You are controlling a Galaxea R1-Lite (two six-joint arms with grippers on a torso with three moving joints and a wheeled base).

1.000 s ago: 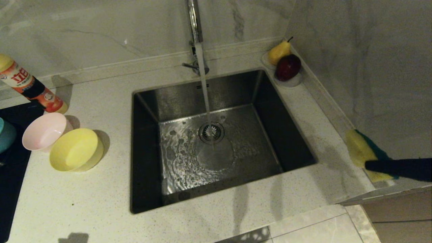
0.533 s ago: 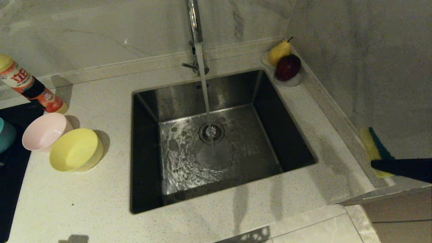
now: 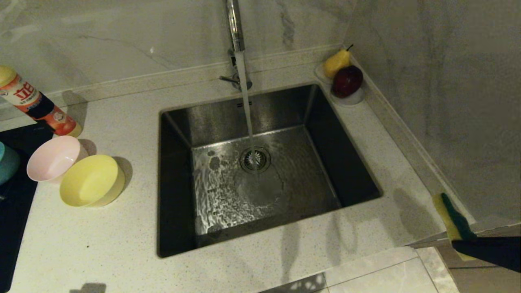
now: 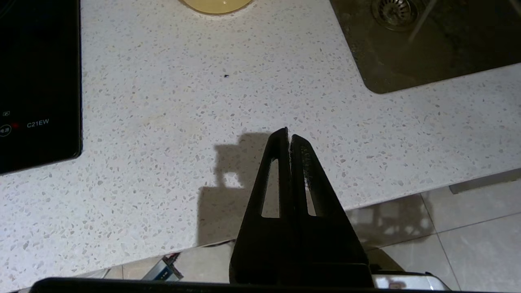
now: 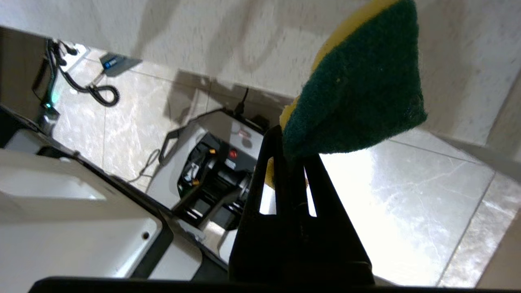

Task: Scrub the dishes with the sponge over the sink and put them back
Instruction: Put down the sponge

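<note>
Sponge: yellow foam with green scouring face, pinched at one end between the closed fingers of the right gripper. It is held in the air at the right end of the counter, beside the side wall, well apart from the sink. In the right wrist view the green face is seen fanning out beyond the fingertips, the foam bent.

Right gripper: clenched on the sponge; only its dark tip is seen at the lower right edge of the head view.

Left gripper: fingers pressed together, nothing held; parked over the counter's front edge, left of the sink.

Bowls: yellow bowl and pink bowl are set touching on the counter left of the sink; a blue bowl is only partly seen at the left edge, on the black hob. None is yet over the sink.

Sink: tap running, water sheeting over the floor around the drain.

Other: detergent bottle behind the bowls; saucer with pear and apple at the far right corner.

Step judged in hand: sponge being carried to the sink. To be done well, the pinch should be kept firm, since only one end is gripped, and a bowl should be brought over the basin by the left gripper to meet it.
</note>
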